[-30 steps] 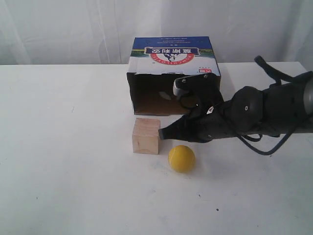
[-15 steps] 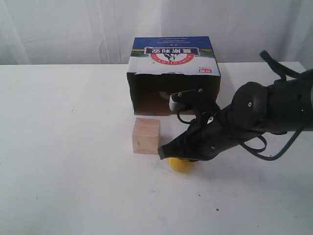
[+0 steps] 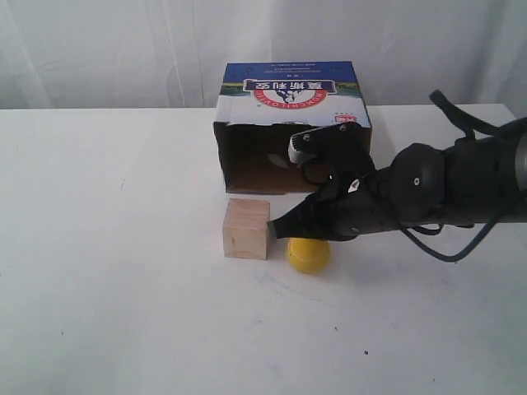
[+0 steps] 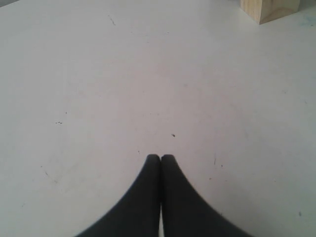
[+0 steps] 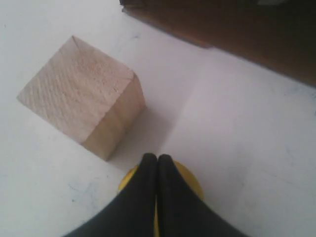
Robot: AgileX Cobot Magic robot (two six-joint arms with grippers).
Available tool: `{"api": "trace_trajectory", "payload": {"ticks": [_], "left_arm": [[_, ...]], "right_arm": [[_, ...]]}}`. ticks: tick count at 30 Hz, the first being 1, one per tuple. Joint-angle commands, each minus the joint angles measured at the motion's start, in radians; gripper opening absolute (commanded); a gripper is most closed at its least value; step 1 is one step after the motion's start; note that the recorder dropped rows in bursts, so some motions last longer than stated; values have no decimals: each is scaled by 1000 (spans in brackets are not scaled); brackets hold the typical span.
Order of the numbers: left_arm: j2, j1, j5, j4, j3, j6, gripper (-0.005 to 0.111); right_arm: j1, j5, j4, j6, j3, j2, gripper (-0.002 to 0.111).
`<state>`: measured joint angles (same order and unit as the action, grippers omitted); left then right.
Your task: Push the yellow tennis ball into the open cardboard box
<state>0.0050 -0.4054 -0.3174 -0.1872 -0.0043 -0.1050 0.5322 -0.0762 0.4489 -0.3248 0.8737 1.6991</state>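
**Just outside: yellow tennis ball short of open cardboard box**

Shows the yellow tennis ball on the white table, in front of the dark mouth of the open cardboard box and not inside it. Places the ball just beside the pale wooden cube, on the cube's right in the exterior view, with a narrow strip of table between the two. Finds the right gripper low over the ball, fingers pressed together with nothing between them, tips close to the cube's near corner. Hides the upper part of the ball behind those black fingers; cannot tell whether tips and ball touch. Confirms as much from the right wrist view: closed tips laid across the yellow ball, cube off to one side, brown box wall beyond. Has the right arm reaching in from the right of the exterior view, its dark bulk in front of the right half of the box opening. Carries a blue, white and red print and a red oval logo on the box top. Catches the left gripper only in the left wrist view, fingers together and empty, above bare table, a corner of the wooden cube at the edge of that view, well apart from the tips. Backs the scene with a pale curtain.
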Motion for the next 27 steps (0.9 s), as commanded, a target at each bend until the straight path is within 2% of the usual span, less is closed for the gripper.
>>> {"api": "trace_trajectory", "payload": {"ticks": [1,4,9,17,27], "left_arm": [[-5,-7,-4,0,4,-1,0],[-5,-7,-4,0,4,-1,0],[-5,-7,-4,0,4,-1,0],[-5,-7,-4,0,4,-1,0],[-5,-7,-4,0,4,-1,0]], "right_arm": [[-5,76,-5,-15,-1,-2,0],[-5,45,-5,-11,2,-27,0],[-5,-121,-5,-11,-2,-71,0],[-5,-212,-5,23,-28,-34,0],[-5,61,-61,21,-57,-32,0]]}}
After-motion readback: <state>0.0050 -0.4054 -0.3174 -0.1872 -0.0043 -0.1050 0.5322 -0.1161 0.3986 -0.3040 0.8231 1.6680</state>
